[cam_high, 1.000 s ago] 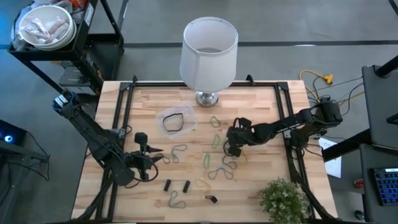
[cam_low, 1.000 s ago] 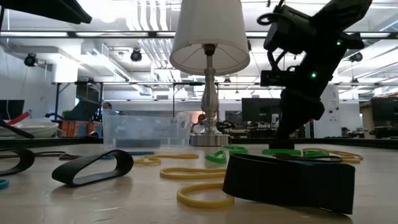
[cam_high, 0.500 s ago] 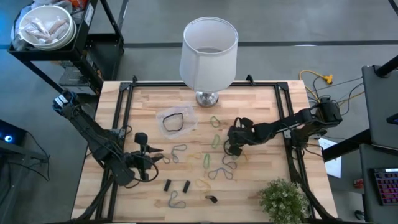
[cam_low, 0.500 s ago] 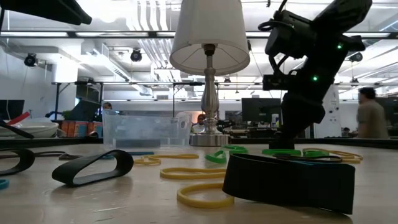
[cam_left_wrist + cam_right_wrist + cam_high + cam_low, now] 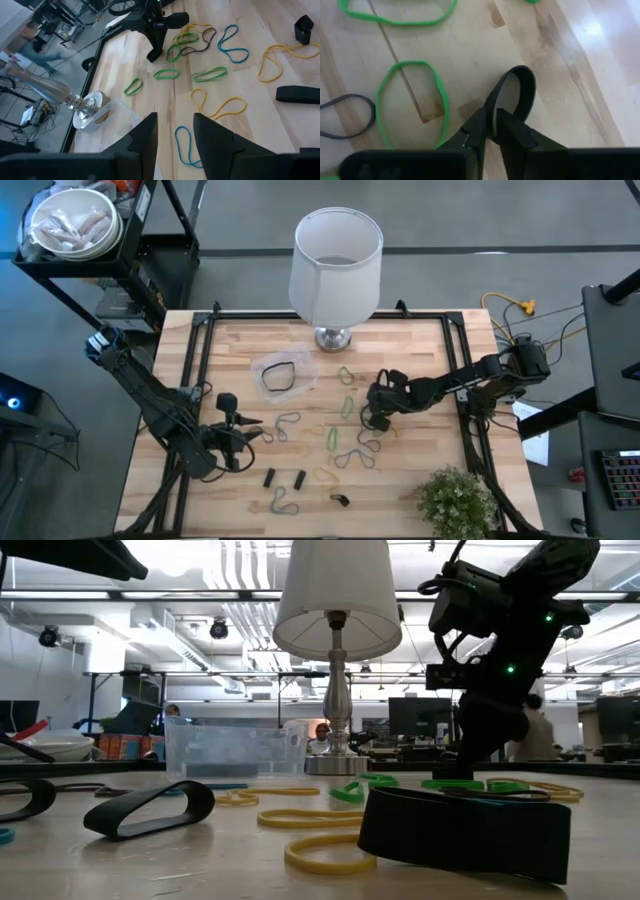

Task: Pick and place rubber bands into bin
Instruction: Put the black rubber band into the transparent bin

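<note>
Right gripper (image 5: 491, 125): low over mid-table, fingers pinched on a black band (image 5: 517, 92). Left gripper (image 5: 240, 438): parted, empty, waiting near the table's left side. Bin (image 5: 283, 374): beside the lamp base (image 5: 333, 337), holding one black band; other bands (image 5: 210, 74) scattered on the table (image 5: 420, 345).

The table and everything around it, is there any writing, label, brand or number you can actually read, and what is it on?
None can be read.
The bin, the lampshade and the table show no lettering.
The screens in the room behind the table are too small and blurred to read.
The right gripper, shut on a black rubber band, carries no visible marking.
</note>
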{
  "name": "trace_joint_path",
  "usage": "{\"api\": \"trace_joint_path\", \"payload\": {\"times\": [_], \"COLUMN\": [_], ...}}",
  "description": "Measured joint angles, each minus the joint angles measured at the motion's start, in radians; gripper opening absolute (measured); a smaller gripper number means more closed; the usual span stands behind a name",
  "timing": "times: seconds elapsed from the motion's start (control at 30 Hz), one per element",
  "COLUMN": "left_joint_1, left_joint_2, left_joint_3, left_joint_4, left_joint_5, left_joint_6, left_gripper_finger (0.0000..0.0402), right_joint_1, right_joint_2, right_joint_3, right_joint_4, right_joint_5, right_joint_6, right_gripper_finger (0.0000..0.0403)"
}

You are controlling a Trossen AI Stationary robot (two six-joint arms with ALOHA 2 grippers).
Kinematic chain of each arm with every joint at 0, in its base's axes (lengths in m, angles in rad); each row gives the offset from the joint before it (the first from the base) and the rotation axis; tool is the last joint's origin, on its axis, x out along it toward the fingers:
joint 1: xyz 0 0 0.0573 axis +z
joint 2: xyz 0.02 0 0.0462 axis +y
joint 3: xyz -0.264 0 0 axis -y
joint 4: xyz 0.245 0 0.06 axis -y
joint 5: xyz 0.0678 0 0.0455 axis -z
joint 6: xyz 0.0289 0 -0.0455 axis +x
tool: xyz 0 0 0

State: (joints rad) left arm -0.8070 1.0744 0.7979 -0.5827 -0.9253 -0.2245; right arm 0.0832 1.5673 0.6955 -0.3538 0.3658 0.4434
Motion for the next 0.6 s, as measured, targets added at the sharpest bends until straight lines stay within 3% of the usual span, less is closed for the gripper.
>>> {"api": "trace_joint_path", "payload": {"times": [0.1,0.37,0.6], "left_joint_1": [0.0,0.0,0.0], "left_joint_2": [0.0,0.0,0.0], "left_joint_3": [-0.001,0.0,0.002], "left_joint_4": [0.0,0.0,0.0], "left_joint_5": [0.0,0.0,0.0], "left_joint_6": [0.0,0.0,0.0], "left_gripper_finger": [0.0109,0.0109,0.0109], "right_joint_1": [-0.001,0.012,0.088], "right_joint_2": [0.0,0.0,0.0], "right_joint_3": [-0.003,0.013,0.067], "right_joint_4": [0.0,0.058,0.132], "right_joint_5": [-0.001,0.011,0.115], "right_joint_6": [-0.011,-0.128,-0.308], "right_gripper_finger": [0.0013,0.0008,0.0008]}}
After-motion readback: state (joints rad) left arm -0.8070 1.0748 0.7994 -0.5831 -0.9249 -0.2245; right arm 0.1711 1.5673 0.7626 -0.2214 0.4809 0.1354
